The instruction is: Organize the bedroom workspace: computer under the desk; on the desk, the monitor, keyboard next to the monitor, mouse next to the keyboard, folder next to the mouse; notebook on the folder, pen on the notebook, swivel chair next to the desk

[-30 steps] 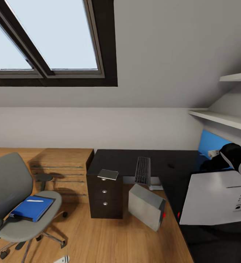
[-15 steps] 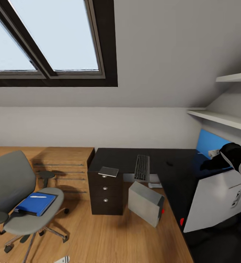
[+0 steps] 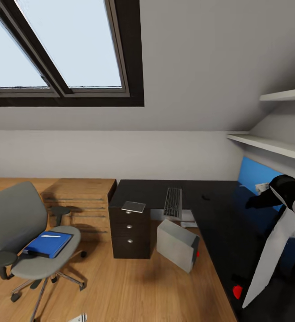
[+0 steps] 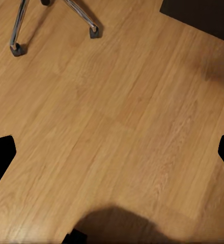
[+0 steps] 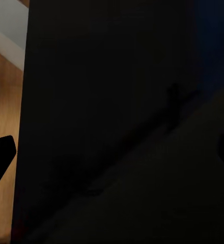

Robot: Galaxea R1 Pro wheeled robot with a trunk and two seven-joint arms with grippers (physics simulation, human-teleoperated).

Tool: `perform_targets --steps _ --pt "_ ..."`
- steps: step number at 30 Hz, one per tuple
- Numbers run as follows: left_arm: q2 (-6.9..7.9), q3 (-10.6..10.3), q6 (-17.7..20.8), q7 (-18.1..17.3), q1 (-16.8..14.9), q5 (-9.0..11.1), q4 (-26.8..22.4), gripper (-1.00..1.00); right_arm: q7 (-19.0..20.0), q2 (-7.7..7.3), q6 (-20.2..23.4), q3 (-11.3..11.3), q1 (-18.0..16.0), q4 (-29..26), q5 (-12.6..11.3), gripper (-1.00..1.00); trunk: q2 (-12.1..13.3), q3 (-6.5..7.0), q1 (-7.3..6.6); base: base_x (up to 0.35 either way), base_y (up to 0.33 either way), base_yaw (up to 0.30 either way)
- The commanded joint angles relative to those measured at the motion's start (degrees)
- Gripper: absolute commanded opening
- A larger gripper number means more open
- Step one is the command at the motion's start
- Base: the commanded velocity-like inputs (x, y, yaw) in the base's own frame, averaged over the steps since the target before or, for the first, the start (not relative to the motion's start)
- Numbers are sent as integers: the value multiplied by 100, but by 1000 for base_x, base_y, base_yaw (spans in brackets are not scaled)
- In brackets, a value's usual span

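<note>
black desk [image 3: 219,210] holds one keyboard [image 3: 173,202], one mouse [image 3: 206,196]; end effector states unclear

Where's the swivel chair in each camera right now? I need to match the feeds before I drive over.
Head view: swivel chair stands at the left, on the wood floor, left of the desk.
Left wrist view: its metal base spokes and casters stand on the floor.
Right wrist view: looks onto the desk's black top beside the computer.
Shared landmark: the wood floor.
</note>
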Motion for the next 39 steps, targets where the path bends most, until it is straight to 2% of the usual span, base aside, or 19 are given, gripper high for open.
perform_targets --steps 1,14,19,20,21,22,24,25,26,29,33,37,39 --pt "6 -38 19 51 -4 26 14 100 53 -4 12 12 1 -11 75 100 -5 -3 0 -193 0 0" --pt "-17 -76 10 51 -4 26 93 100 18 1 -24 39 1 -77 71 100 -5 -3 0 -116 0 0" --pt "-17 -78 10 51 -4 27 103 100 -8 -18 -45 11 1 -666 64 100 -5 -3 0 -3 0 0" --pt "-17 -80 10 51 -3 27 115 100 -8 -38 -31 -6 1 -834 57 100 -5 -3 0 0 0 0" --pt "-21 -82 10 51 -4 21 178 100 -8 -136 12 -67 1 -1348 42 100 -5 -3 0 0 0 0" --pt "-24 -82 10 51 -5 21 185 100 -8 -161 19 -91 1 -1446 39 100 -5 -3 0 0 0 0" --pt "-29 -83 7 51 -3 20 201 100 -10 -245 42 -278 1 -1757 32 100 -5 -3 0 0 0 0" --pt "-32 -83 4 51 -5 19 210 100 -13 -310 54 -522 1 -1941 29 100 -5 -3 0 0 0 0" --pt "-32 -83 3 51 -6 19 211 100 -14 -336 56 -617 1 -2008 29 100 -5 -3 0 0 0 0" --pt "-36 -83 2 51 -5 19 223 100 -4 -586 205 -1319 1 -2723 27 100 -5 -3 0 -103 0 0" --pt "-40 -83 2 51 -4 19 227 100 17 -791 370 -1614 1 -3127 9 100 -5 -3 0 -274 0 0" --pt "-42 -83 2 51 -4 19 258 100 35 -862 504 -1721 1 -3350 0 100 -5 -3 0 -324 -17 0" --pt "-43 -83 1 51 -3 19 282 100 90 -906 728 -1746 4 -3589 -4 100 -5 -3 0 -333 -63 0"
